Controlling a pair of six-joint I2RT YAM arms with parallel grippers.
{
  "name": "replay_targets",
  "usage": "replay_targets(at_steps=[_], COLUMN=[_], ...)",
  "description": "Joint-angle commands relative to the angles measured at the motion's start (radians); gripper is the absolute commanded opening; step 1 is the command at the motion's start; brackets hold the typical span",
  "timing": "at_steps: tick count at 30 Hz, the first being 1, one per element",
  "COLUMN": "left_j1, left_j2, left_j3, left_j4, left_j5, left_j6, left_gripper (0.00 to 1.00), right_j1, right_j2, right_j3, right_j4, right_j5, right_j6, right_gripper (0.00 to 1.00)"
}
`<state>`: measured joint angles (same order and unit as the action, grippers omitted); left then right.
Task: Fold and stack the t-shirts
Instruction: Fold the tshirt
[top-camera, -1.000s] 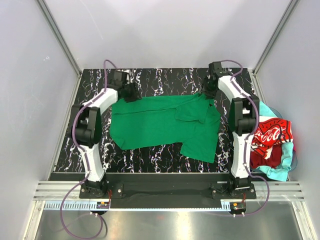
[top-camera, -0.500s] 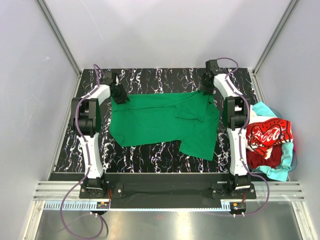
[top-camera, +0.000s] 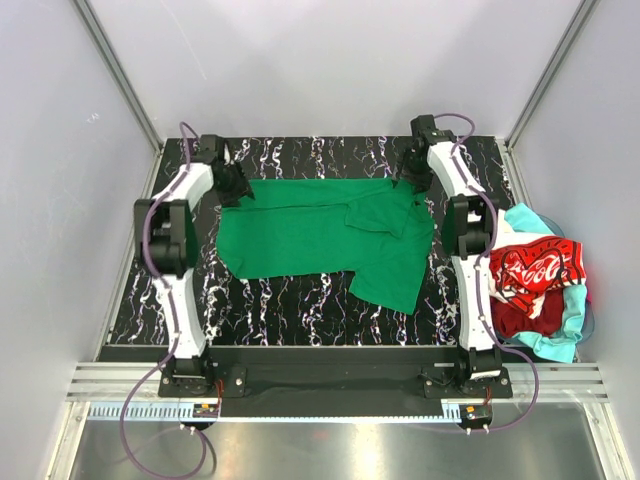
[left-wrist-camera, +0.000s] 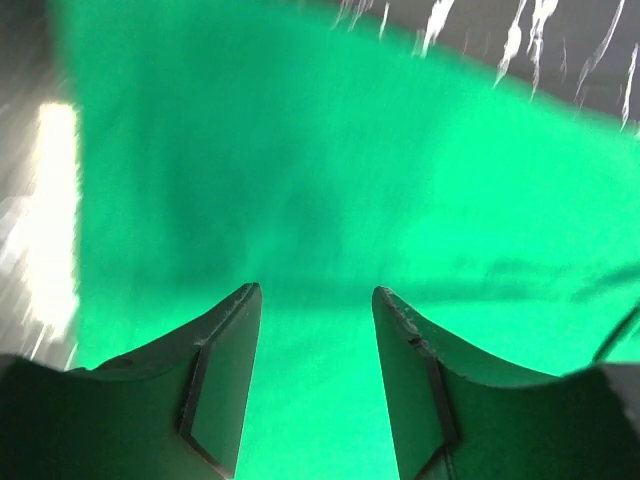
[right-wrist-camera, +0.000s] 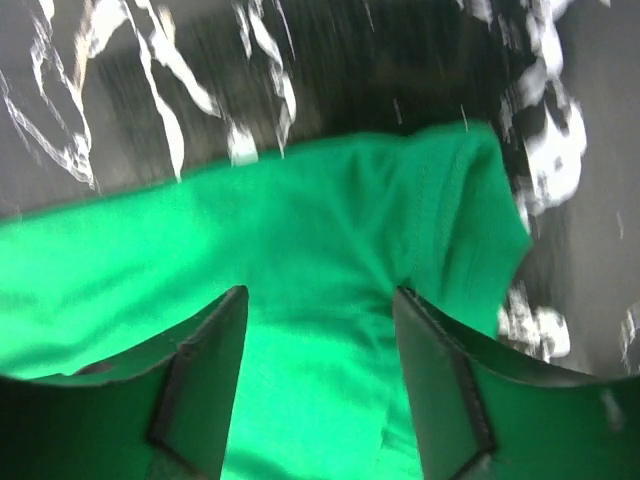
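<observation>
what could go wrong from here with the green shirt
The green t-shirt has a flap doubled over on its right side; folding now would likely trap that crease.
The right gripper is open over a bunched hem corner and may pinch uneven layers.
The right arm could snag the red t-shirt beside it.

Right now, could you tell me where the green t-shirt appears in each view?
Top external: green t-shirt spread out, centre, toward the far edge.
Left wrist: the shirt fills most of the frame.
Right wrist: its hemmed corner, centre.
Shared landmark: the white-veined black table.

black marbled table (top-camera: 300, 310), green t-shirt (top-camera: 290, 230) spread out
</observation>
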<state>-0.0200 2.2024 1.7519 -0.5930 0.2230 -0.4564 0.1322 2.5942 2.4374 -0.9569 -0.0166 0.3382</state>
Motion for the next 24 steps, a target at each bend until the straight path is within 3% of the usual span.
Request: replay_targets(at_steps=[1,6,12,16,24], left_j1=[-0.034,-0.13,-0.222,-0.236,-0.253], left_j2=[-0.294,-0.479,-0.5,-0.458,-0.377], left_j3=[-0.127,-0.324,-0.456,-0.46,-0.468], left_j4=[-0.044,-0.096,-0.172,-0.166,-0.2], left_j5=[-0.201,-0.391,-0.513,-0.543,-0.559], left_j6=[0.039,0.012,-0.094,-0.11,-0.117], left_gripper=[0.54,0.48,0.38,0.25,0.36], right_j1=[0.014,0.029,0.058,0.06,0.06], right_j2=[-0.254,-0.472,-0.767,-0.968,-1.181], right_j3=[-0.084,-0.372,-0.731,-0.96,-1.299], right_j4=[-0.118,-0.077,-0.025,0.006,0.0], right_j5=[-0.005,-0.029,-0.129,-0.23,-0.27], right_j6=[0.065,0.088,0.091,0.073,0.105], right_gripper=[0.69,0.74,0.75,0.62,0.57])
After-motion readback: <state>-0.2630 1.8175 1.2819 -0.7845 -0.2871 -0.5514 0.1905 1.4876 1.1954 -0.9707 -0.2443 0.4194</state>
